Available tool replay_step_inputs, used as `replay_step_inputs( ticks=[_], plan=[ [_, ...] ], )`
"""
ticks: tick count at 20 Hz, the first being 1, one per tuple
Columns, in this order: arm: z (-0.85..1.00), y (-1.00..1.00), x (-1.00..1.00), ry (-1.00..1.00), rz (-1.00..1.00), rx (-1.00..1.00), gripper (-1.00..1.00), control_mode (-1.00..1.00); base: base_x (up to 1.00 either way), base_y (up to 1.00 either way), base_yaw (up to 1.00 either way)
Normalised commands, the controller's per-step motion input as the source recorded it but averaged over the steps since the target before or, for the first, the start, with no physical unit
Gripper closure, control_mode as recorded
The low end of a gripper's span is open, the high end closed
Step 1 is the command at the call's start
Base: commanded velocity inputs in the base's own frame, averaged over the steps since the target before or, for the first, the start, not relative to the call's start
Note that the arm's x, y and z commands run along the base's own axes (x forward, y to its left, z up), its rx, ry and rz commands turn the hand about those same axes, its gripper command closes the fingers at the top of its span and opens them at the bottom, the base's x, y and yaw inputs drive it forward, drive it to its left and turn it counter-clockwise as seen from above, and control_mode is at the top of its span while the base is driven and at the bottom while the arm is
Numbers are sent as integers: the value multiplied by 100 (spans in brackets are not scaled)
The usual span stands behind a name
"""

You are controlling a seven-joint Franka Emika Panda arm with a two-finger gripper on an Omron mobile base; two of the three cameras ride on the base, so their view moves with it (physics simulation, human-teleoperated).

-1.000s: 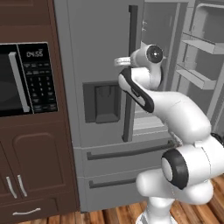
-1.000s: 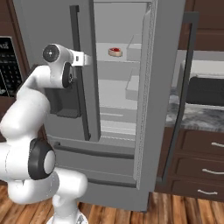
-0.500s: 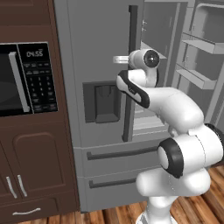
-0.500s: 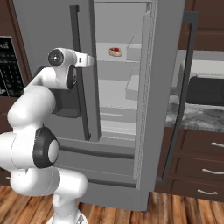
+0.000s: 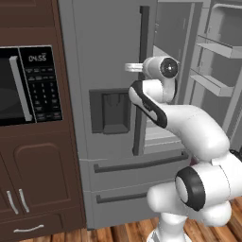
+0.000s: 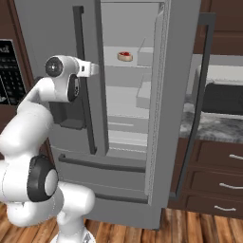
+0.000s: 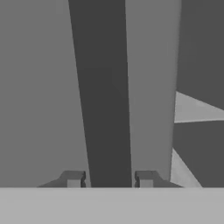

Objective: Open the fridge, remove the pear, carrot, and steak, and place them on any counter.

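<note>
Jaws [image 7: 109,180] straddle the fridge [image 5: 108,56] left door's dark handle [image 7: 103,96].

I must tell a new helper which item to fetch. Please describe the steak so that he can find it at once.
Look at the tall grey fridge, whose right door stands open. Inside, on an upper pale grey shelf, lies the steak: a small flat red slab with a pale rim, the one red thing among grey surfaces.

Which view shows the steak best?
The right base view: the steak lies in plain sight on an upper shelf inside the fridge. The left base view looks past the door edge at bare door racks; the hand view faces the dark handle.
</note>
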Motion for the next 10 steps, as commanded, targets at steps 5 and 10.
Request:
replay_step_inputs(
  ticks=[5, 10],
  plan=[
    [0, 6, -100, -23, -3, 0, 100, -100, 0, 0, 0],
    [-1, 24, -100, -9, 0, 0, 100, -100, 0, 0, 0]
  ],
)
